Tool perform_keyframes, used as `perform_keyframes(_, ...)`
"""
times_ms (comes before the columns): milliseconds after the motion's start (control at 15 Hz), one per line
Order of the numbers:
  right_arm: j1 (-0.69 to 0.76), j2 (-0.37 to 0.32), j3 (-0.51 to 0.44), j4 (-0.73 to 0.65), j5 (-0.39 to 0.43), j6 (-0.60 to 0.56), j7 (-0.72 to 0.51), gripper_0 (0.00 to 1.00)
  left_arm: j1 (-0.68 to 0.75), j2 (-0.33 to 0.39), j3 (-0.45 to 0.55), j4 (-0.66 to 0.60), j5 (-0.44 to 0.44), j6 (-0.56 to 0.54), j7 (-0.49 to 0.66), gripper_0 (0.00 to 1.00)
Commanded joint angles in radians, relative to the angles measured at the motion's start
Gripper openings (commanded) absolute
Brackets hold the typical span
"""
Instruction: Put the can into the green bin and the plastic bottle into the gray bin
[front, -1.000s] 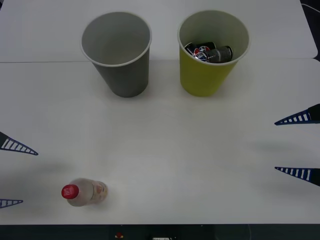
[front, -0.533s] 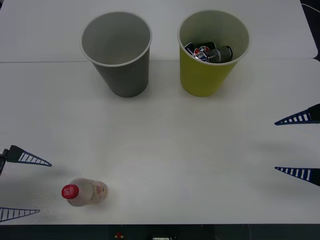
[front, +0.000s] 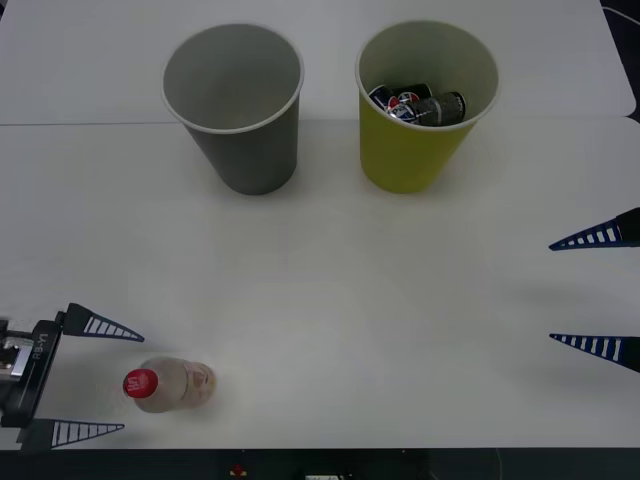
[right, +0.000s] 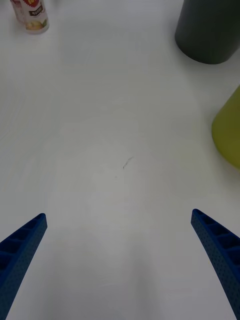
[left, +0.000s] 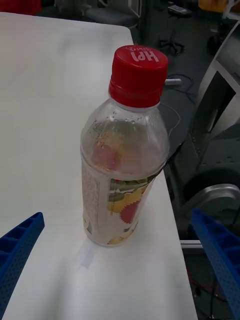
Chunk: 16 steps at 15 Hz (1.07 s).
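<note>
I'm seeing my left hand (front: 108, 382) spread wide beside the upright plastic bottle (front: 170, 385): red cap, clear body, fruit-print label; right hand (front: 600, 292) hanging released.

Front view high overhead, wrist views low, sharing plastic bottle (front: 168, 384).

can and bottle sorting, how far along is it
Done: dark cans lie inside the green bin. In hand: the left end effector is open at the table's near left edge, fingers either side of the upright plastic bottle but not touching it. Left: grip the bottle and drop it into the gray bin, which looks empty. The right end effector waits open at the right edge.
</note>
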<state>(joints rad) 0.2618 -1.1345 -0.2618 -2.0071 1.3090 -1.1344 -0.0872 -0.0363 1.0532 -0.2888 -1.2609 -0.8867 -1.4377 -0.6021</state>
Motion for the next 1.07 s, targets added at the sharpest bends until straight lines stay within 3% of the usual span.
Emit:
perform_keyframes(67,0.000,0.000,0.000,0.000,0.000,0.000,0.000,1.00,-0.019,-0.027,-0.062,0.008,0.037,0.031,-0.013,1.00)
perform_keyframes(600,0.000,0.000,0.000,0.000,0.000,0.000,0.000,1.00,-0.070,-0.082,-0.150,0.008,0.052,0.115,-0.038,1.00)
perform_keyframes(667,0.000,0.000,0.000,0.000,0.000,0.000,0.000,1.00,-0.070,-0.082,-0.150,0.008,0.054,0.115,-0.038,0.76)
perform_keyframes(733,0.000,0.000,0.000,0.000,0.000,0.000,0.000,1.00,-0.070,-0.082,-0.150,0.009,0.052,0.115,-0.036,0.06)
perform_keyframes(800,0.000,0.000,0.000,0.000,0.000,0.000,0.000,1.00,-0.070,-0.082,-0.150,0.008,0.054,0.115,-0.036,0.00)
perform_keyframes(1067,0.000,0.000,0.000,0.000,0.000,0.000,0.000,1.00,-0.070,-0.082,-0.150,0.008,0.054,0.115,-0.036,0.00)
